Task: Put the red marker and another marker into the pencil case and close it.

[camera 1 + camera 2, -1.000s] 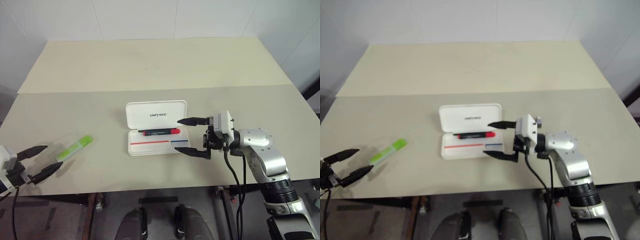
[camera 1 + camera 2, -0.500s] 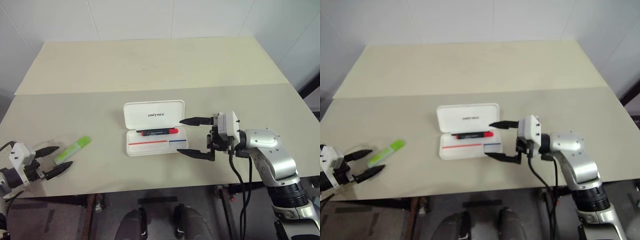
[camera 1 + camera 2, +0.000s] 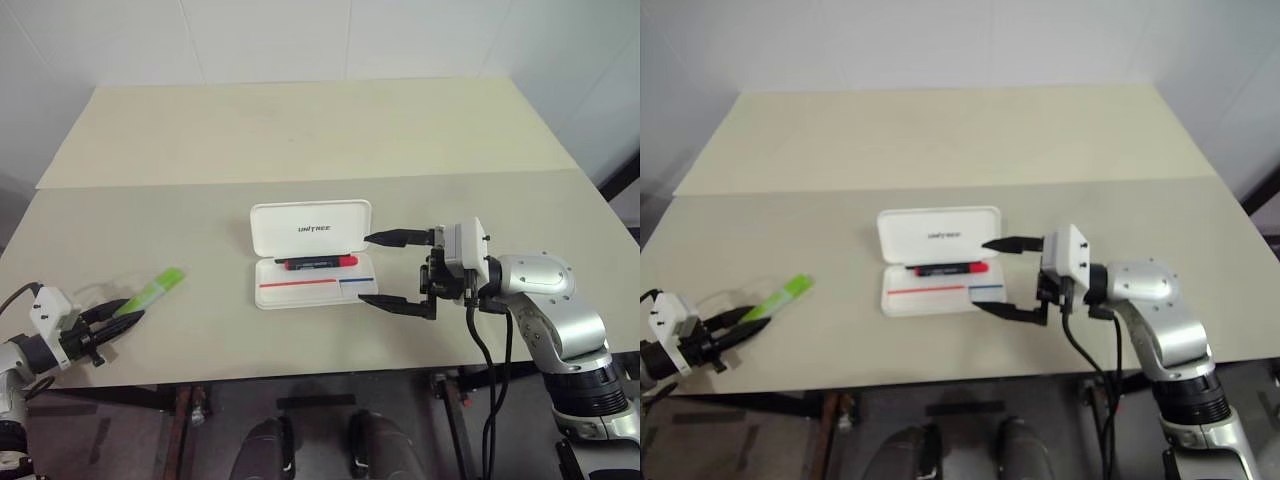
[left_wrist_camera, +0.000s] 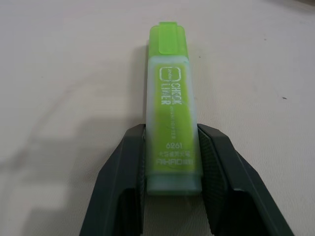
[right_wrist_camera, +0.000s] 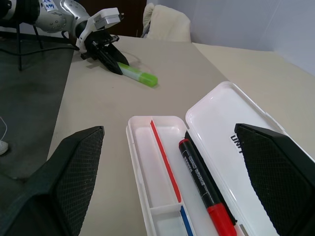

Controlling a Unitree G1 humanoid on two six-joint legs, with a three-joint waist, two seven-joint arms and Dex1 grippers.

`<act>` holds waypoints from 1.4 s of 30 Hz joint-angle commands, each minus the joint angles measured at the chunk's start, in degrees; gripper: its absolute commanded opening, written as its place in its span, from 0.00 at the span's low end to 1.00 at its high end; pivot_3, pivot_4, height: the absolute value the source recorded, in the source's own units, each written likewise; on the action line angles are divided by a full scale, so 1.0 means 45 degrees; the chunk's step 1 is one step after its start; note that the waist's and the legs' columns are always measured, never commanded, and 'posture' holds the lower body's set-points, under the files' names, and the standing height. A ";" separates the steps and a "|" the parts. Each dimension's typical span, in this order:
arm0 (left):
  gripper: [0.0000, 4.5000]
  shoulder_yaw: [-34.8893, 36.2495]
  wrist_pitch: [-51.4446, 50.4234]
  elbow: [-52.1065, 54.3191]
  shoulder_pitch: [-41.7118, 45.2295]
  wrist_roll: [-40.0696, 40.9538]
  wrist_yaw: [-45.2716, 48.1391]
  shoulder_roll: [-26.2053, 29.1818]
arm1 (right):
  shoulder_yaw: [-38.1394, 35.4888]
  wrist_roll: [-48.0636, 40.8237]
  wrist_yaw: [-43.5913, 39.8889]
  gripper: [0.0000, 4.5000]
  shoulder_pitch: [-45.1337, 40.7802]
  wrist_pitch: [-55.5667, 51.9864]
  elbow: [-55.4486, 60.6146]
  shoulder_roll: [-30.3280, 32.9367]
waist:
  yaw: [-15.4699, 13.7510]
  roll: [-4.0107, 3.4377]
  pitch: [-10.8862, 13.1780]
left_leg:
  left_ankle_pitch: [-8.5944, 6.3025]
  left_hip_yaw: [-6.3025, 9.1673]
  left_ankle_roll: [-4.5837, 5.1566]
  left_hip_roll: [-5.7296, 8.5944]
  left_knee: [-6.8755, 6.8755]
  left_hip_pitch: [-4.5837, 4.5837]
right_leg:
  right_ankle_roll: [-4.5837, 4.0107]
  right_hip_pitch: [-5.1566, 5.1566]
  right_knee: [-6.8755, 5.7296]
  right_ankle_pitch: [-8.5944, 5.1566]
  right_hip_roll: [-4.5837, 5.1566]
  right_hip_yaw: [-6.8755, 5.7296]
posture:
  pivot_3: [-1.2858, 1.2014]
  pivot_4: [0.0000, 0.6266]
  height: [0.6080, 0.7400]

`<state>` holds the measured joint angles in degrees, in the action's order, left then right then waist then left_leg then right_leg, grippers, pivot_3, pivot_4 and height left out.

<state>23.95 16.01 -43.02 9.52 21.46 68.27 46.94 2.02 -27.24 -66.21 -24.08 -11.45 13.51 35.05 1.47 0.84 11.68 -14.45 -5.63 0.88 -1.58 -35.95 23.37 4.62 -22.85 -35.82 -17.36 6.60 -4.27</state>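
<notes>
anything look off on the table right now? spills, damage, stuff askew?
Nothing stands out. The pencil case lies open and intact with the red marker inside; the green highlighter lies flat on the table between the left gripper's fingers.

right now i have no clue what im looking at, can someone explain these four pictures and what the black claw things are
It is a two-armed robot at a pale table. The two wide pictures come from cameras in its head, looking down over its arms. The two close ones come from cameras on its wrists, looking along the black fingers.

The claws are its grippers. The left gripper has its fingers against both sides of one end of a green highlighter, which lies flat on the table. The right gripper is wide open and holds nothing, beside a white pencil case.

The case is open, with a red marker already lying inside.
</notes>
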 commanded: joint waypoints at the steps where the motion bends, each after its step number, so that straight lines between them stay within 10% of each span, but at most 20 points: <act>1: 0.23 0.0267 -0.0753 0.1207 -0.0157 0.0850 0.0032 -0.0409 | -0.0212 -0.0209 0.0032 1.00 -0.0065 0.0050 0.0473 0.0123 | -0.0017 0.0002 0.0000 | -0.0002 0.0001 0.0003 0.0003 -0.0001 0.0007 | 0.0001 0.0000 0.0007 0.0000 0.0004 -0.0002 | 0.52 0.24 1.00; 18: 0.23 -0.1431 -0.4318 0.8425 0.0804 0.1991 0.0792 -0.0046 | -0.0829 -0.0446 -0.1036 1.00 0.0929 0.0909 -0.0335 0.0542 | -0.0009 0.0030 -0.0014 | 0.0000 -0.0028 0.0019 -0.0001 -0.0025 0.0018 | 0.0010 0.0004 -0.0001 0.0005 -0.0019 -0.0036 | 0.52 0.24 1.00; 42: 0.23 -0.6258 -0.4409 0.6918 0.4022 -0.1080 0.0350 -0.2312 | -0.2549 -0.1821 0.0549 1.00 0.2059 -0.0199 0.1882 0.1216 | -0.0010 0.0031 -0.0013 | 0.0037 -0.0085 0.0100 -0.0015 -0.0051 -0.0015 | 0.0033 0.0022 -0.0011 0.0017 -0.0058 -0.0052 | 0.52 0.24 1.00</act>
<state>-3.93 -4.78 -11.43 26.83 17.85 70.52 36.53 -7.71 -34.42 -64.76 -14.99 -12.54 18.91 40.24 1.43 0.98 11.62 -14.29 -6.01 1.33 -1.65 -36.18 23.29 4.76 -22.74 -35.89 -17.28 6.34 -4.50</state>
